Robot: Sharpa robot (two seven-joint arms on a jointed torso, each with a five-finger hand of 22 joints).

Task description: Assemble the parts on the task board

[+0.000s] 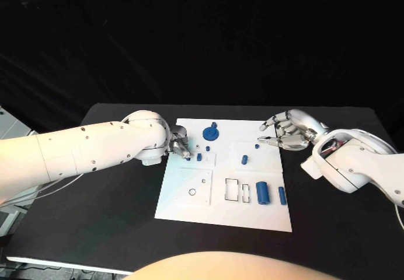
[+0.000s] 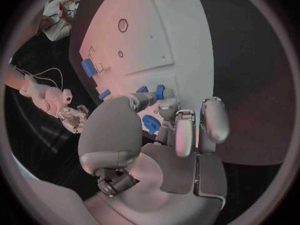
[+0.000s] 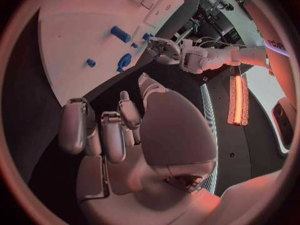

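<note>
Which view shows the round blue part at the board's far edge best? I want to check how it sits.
The head view: the round blue part is seen from above, unobstructed, on the white board. The right wrist view shows it small and slanted. In the left wrist view the left hand partly hides it.

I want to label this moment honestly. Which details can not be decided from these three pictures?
- Left hand fingertips: in the head view they are right beside the small blue part, so contact with it is unclear; the left wrist view does not settle it.
- Blue round part: the left wrist view shows it half behind the fingers.
- Holes in the task board: too small to tell their shapes.
- Right hand: seems empty.
</note>
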